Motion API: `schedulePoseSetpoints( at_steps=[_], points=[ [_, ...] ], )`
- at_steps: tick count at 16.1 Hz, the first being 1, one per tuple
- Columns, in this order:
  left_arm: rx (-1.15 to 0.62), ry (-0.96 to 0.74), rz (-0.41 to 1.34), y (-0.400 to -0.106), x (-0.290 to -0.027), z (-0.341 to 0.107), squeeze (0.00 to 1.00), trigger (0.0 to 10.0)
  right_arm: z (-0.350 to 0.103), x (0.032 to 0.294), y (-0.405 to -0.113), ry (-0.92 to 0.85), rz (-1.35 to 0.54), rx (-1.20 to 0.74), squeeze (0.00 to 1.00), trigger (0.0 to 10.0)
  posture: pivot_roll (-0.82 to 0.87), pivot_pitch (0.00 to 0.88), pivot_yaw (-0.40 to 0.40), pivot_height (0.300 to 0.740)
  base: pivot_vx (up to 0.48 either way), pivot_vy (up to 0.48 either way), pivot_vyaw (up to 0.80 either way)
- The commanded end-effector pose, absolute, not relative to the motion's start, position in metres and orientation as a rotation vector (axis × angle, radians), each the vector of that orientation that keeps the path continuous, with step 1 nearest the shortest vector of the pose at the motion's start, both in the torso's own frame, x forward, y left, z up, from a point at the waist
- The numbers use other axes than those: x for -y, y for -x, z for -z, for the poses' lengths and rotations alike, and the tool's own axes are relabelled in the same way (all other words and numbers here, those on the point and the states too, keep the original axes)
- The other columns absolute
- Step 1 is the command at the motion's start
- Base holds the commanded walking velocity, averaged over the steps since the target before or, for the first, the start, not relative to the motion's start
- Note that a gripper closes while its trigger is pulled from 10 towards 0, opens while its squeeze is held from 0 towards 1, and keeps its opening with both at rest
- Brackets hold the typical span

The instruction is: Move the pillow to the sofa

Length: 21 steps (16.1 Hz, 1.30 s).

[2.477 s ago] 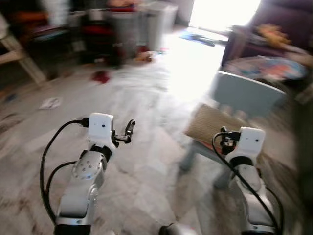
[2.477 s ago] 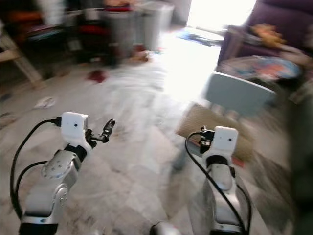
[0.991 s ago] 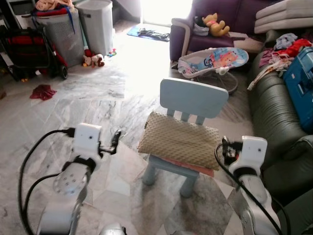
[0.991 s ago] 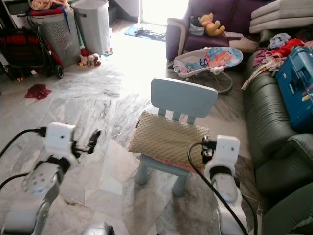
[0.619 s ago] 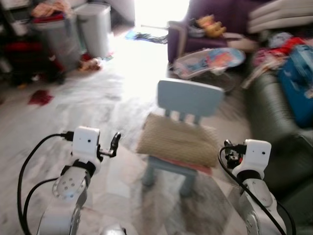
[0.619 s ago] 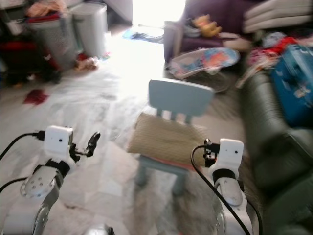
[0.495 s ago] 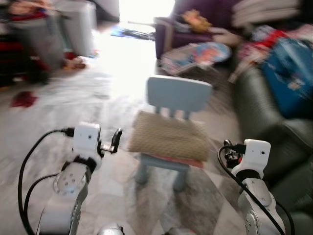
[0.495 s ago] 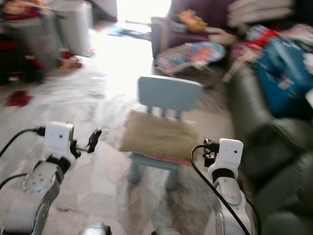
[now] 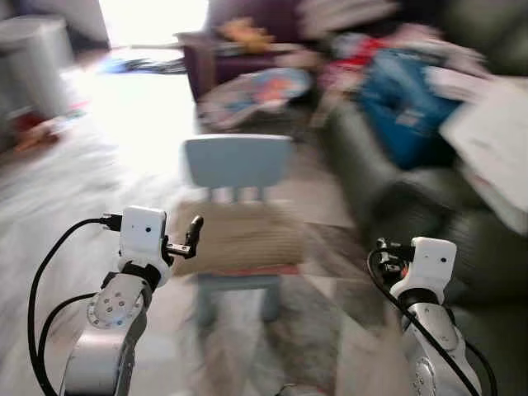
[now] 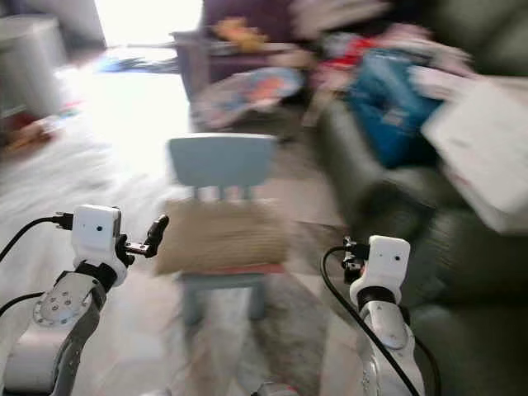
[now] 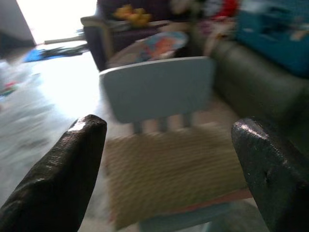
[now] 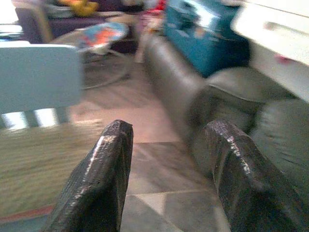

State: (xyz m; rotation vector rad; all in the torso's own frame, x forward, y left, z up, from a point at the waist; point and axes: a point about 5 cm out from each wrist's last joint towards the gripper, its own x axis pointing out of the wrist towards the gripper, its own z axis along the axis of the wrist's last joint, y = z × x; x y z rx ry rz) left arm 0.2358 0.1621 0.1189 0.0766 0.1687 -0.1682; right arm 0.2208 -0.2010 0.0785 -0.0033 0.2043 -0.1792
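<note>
While the pillow (image 9: pixel 235 238) lies on the chair (image 9: pixel 237 161), untouched, both pincers, left (image 11: pixel 169 169) and right (image 12: pixel 166 179), hang spread and empty, likely readied for grasping; sofa (image 9: pixel 388 177) near.

Camera swung rightward since 0.5 s ago: chair (image 9: pixel 238 161) and pillow (image 9: pixel 239 238) now left of centre, more sofa (image 9: pixel 412 198).

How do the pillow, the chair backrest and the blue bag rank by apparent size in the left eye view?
1. Pillow, widest of the three
2. Blue bag and chair backrest: too alike to rank, and the bag sits farther off on the sofa; the frame is blurred.
</note>
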Motion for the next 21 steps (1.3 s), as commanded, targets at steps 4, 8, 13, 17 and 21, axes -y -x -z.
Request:
schedulePoseSetpoints(
  at_steps=[4, 8, 13, 17, 21],
  points=[
    [-0.221, -0.088, 0.17, -0.237, -0.156, -0.115, 0.0, 10.0, -0.081, 0.203, -0.224, 0.001, 0.151, -0.191, 0.0, 10.0, -0.01, 0.0, -0.052, 0.74, 0.061, 0.0, -0.11],
    [-0.267, -0.17, 0.07, -0.223, -0.169, -0.109, 0.0, 10.0, -0.087, 0.2, -0.232, 0.018, 0.08, -0.154, 0.0, 10.0, 0.0, 0.0, -0.054, 0.74, 0.0, 0.0, 0.0],
    [-0.361, -0.204, 0.014, -0.214, -0.179, -0.098, 0.0, 10.0, -0.096, 0.183, -0.234, -0.053, -0.037, -0.078, 0.0, 10.0, 0.0, 0.0, -0.037, 0.74, 0.0, 0.0, 0.53],
    [-0.278, -0.286, -0.025, -0.213, -0.188, -0.089, 0.0, 10.0, -0.096, 0.182, -0.235, 0.021, -0.008, 0.009, 0.0, 10.0, 0.01, 0.0, -0.012, 0.74, 0.0, 0.0, 0.0],
    [-0.149, -0.223, -0.03, -0.213, -0.184, -0.088, 0.0, 10.0, -0.081, 0.177, -0.226, 0.021, 0.0, 0.006, 0.0, 10.0, 0.03, 0.0, -0.034, 0.74, 0.0, 0.0, 0.0]
  ],
)
